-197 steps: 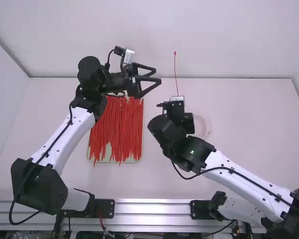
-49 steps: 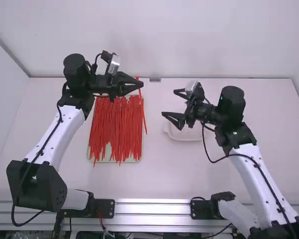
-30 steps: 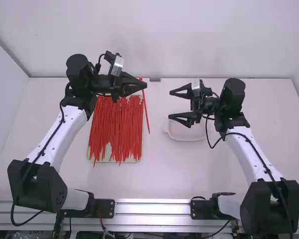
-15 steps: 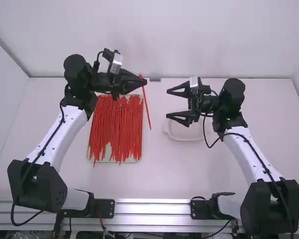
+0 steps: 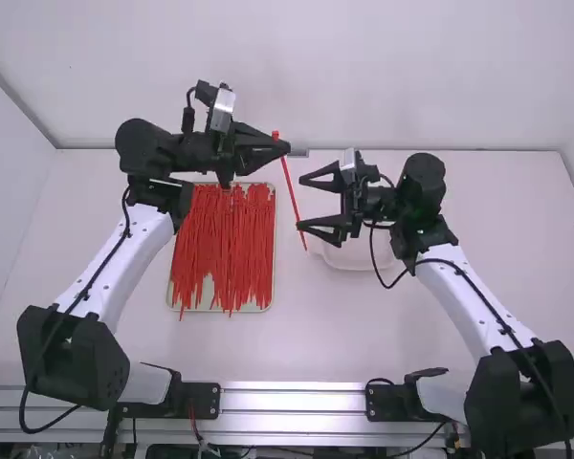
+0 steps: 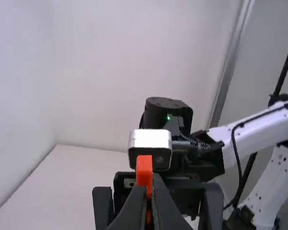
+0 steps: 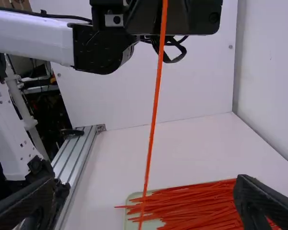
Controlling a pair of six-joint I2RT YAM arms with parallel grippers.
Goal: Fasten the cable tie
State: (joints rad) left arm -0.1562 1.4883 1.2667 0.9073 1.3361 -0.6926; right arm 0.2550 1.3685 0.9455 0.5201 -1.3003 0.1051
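The left gripper point(image 5: 281, 145) was pinched shut on a single red cable tie point(image 5: 289, 189), gripping it just below its blocky head, which stuck up past the fingertips. It hung in the air just beyond the far right corner of the pile of spare ties point(image 5: 225, 239). From there the strap ran down free and straight, slanting away from the pile, with its tip low beside the pile's right edge.

The right gripper point(image 5: 300, 203) stood just right of the pile with its fingers spread wide, one on each side of the strap around its lower half. It had not closed on the strap, and whether either finger touched it could not be told. A clear shallow dish point(image 5: 359, 258) lay on the table point(image 5: 517, 220), a little farther from the pile than that gripper.

By my reading the job was at an early stage. One tie had been singled out, lifted off the pile and offered to the second arm, and nothing more. No loop had been formed and the tail had not entered the head. Taking the tail, bending it round, threading it and pulling it tight all remained.

No brand, label or writing could be read anywhere.
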